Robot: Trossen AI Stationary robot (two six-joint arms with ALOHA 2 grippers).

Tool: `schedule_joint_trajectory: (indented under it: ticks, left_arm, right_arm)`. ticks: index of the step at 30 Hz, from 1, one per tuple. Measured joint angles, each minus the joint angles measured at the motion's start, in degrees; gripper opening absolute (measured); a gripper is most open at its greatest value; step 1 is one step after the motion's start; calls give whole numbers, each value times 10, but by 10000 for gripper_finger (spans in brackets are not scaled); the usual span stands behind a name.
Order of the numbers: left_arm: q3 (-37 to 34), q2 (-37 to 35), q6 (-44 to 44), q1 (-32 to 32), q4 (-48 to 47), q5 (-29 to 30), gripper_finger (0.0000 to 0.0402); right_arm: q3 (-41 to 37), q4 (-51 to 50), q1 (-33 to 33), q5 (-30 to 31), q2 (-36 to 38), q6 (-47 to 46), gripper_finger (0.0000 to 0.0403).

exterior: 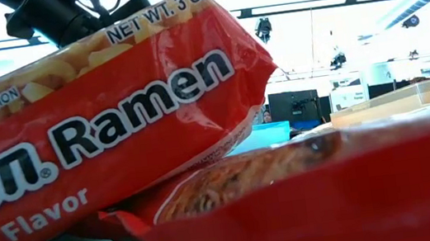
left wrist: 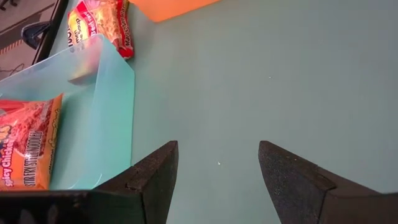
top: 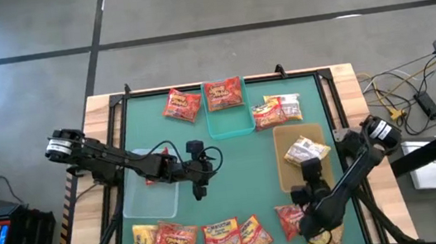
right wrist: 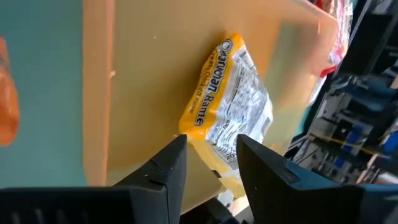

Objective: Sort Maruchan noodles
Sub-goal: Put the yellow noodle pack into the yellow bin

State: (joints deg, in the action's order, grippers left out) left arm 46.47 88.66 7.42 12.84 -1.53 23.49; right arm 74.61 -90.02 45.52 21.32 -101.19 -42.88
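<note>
From above we see crinkly red ramen packets (top: 215,237) along the table's near edge. The left gripper (top: 201,192) hovers, fingers wide, empty. In the right wrist view, the right gripper (right wrist: 211,163) narrows around a yellow packet (right wrist: 227,106) in the tan bin (right wrist: 143,74); grip unclear.

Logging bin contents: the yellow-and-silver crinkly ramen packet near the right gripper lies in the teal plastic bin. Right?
Not quite. The yellow-and-silver crinkly ramen packet lies in the tan rectangular bin, not the teal one, as the right wrist view shows. The right gripper is indeed right next to it.
</note>
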Motion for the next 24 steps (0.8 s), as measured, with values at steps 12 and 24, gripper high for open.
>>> schedule_joint_trajectory:
  ticks: [12, 24]
  left_arm:
    - [-1, 0, 2, -4, -4, 0, 207]
    - [-1, 0, 11, -4, -3, 0, 207]
  right_arm:
    - [-27, 4, 1, -6, 4, 25, 128]
    - [-136, 92, 1, -26, 27, 31, 144]
